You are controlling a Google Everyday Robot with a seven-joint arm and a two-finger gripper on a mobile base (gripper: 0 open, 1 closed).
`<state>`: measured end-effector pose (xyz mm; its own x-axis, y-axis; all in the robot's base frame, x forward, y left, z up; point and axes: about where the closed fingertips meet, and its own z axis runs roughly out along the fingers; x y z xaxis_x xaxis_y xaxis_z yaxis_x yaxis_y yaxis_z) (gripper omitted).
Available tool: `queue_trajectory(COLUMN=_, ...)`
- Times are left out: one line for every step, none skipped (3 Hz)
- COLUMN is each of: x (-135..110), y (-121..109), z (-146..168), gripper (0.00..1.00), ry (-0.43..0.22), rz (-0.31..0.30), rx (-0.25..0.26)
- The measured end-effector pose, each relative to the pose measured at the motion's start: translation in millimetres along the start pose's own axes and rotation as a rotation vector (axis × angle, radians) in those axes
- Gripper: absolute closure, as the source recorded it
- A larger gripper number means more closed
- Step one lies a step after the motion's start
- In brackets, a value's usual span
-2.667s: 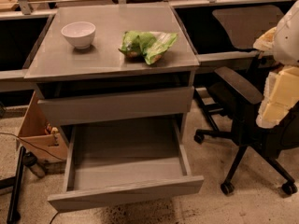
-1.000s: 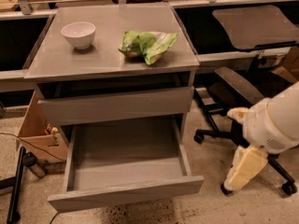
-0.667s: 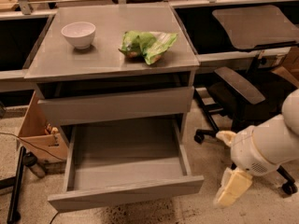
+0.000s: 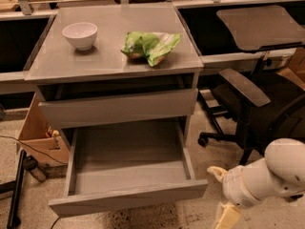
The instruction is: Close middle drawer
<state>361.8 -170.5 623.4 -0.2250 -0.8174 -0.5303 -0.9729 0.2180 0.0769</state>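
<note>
The middle drawer point(image 4: 128, 197) is a wide, shallow grey drawer pulled far out of the cabinet, with its flat floor point(image 4: 128, 163) bare and its low front panel nearest the camera. Above it is the grey drawer with the taller front panel point(image 4: 119, 108), pushed nearly in. My gripper point(image 4: 228, 218) hangs at the bottom right on the white arm point(image 4: 267, 175), low near the floor, just right of the open drawer's front right corner and not touching it. Its lower part is cut off by the picture's edge.
A white bowl point(image 4: 80, 35) and a green bag point(image 4: 150, 44) lie on the cabinet top point(image 4: 109, 56). A black office chair point(image 4: 252, 104) stands right of the cabinet, behind my arm. A cardboard box point(image 4: 38, 137) and cables sit on the floor at the left.
My arm has swung down from the upper right to the lower right and moved left toward the open drawer's front corner. The drawers have not moved.
</note>
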Motion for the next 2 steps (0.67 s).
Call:
queue_trajectory(x=28.4, y=9.4, z=45.5, gripper=0.0, ry=-0.027, rz=-0.033, rx=-0.064)
queue_trajectory(x=28.4, y=9.4, z=45.5, gripper=0.0, ry=-0.027, rz=-0.033, rx=-0.064)
